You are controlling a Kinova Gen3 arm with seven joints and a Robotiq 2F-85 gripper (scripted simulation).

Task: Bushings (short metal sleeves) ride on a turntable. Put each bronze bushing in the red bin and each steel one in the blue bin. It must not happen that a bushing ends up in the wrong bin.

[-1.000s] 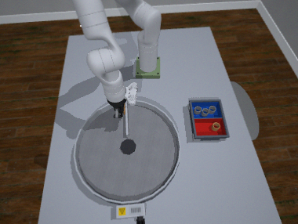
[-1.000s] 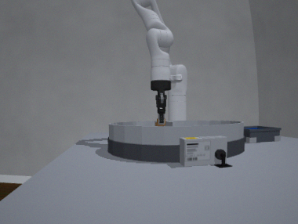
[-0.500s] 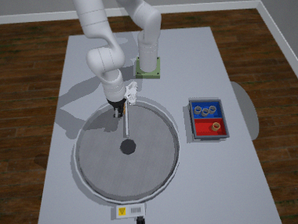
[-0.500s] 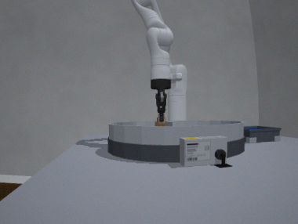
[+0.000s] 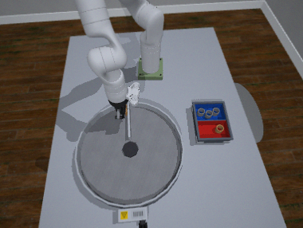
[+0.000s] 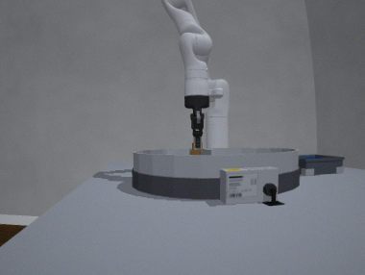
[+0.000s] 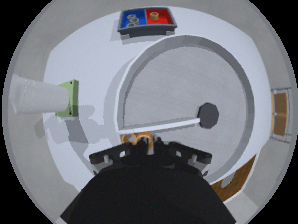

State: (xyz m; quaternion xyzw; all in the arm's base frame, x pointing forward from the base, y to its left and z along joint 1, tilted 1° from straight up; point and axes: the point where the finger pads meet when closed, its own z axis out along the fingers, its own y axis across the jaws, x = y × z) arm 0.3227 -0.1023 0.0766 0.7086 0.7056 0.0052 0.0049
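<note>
While the bar [image 5: 128, 124] [image 7: 167, 123] is apparently corralling bronze bushings [image 5: 126, 110] [image 6: 196, 152] [image 7: 145, 133], the pincer [image 5: 119, 115] [image 6: 198, 145] [image 7: 150, 139] is standing narrow; can't tell if gripping.
</note>
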